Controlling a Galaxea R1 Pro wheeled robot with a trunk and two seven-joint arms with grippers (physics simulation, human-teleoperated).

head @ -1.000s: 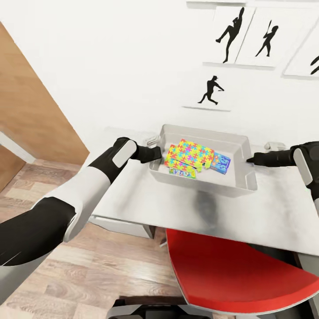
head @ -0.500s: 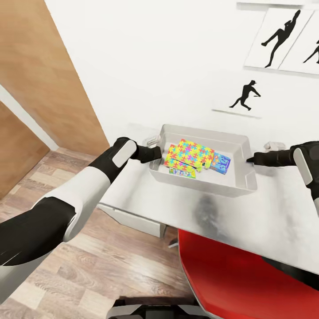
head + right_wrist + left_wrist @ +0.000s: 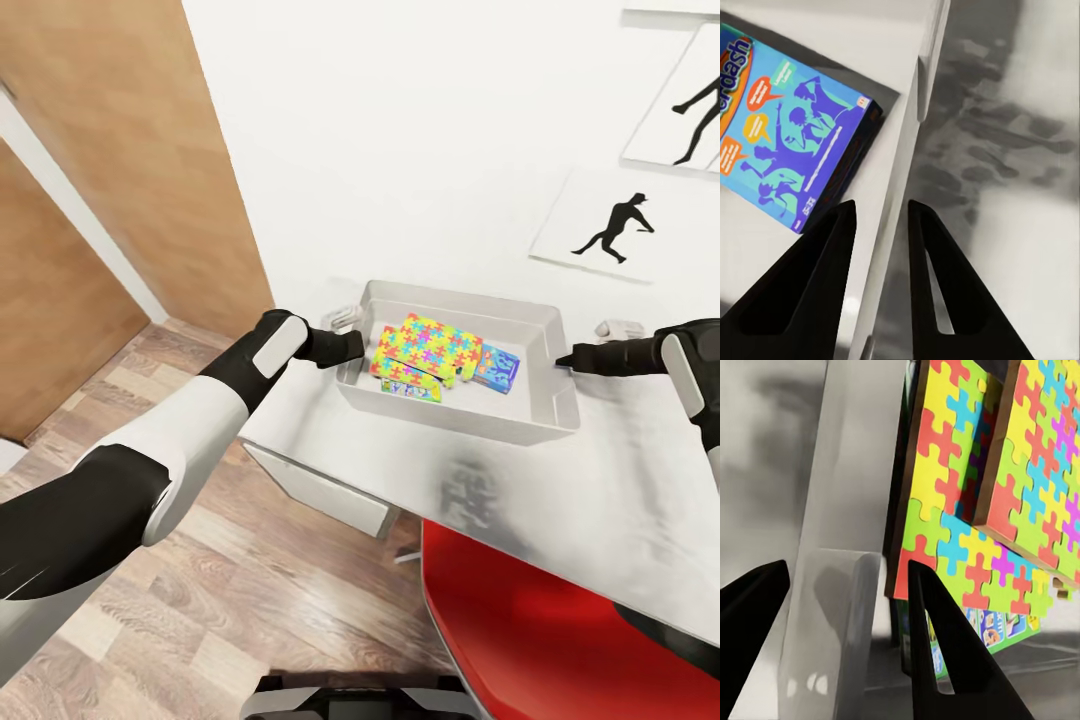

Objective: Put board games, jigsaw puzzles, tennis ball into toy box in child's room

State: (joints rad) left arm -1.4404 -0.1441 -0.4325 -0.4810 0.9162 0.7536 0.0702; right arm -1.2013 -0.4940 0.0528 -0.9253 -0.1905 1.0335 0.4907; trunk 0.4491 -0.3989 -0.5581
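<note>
Item: toy box (image 3: 455, 415), light grey tub with sloping sides, which we hold over the left end of the light grey table (image 3: 330, 440), one gripper on each end wall. Our left arm reaches forward and inward from the lower corner of the head view, elbow bent, forearm white, wrist black; the left gripper (image 3: 352, 347) meets the left end of the box. In the left wrist view its two dark fingers (image 3: 937, 645) straddle the box wall (image 3: 840, 585), one outside and one inside, standing apart with more than the wall's thickness between them. Our right arm comes in from the opposite edge, forearm nearly level, and the right gripper (image 3: 568, 360) meets the right end of the box. The right wrist view shows its fingers (image 3: 817, 277) narrowly parted around that rim (image 3: 911, 142). Contents of the box: two jigsaw puzzles (image 3: 432, 348), stacked and overlapping toward the left end, the upper one tilted; beneath them a green-edged board game (image 3: 410, 387) whose near edge shows; toward the right end a blue board game (image 3: 497, 367) lying flat on the box floor, its lid with blue figures clear in the right wrist view (image 3: 787, 150). We cannot tell whether a third game or a ball lies under the stack. Beyond the box: white wall with a black player silhouette picture (image 3: 610, 228). Left of the box: wooden wardrobe doors (image 3: 120, 180). Below the box: a white drawer front (image 3: 320, 487), plank floor (image 3: 250, 600), and a red chair seat (image 3: 560, 620).
</note>
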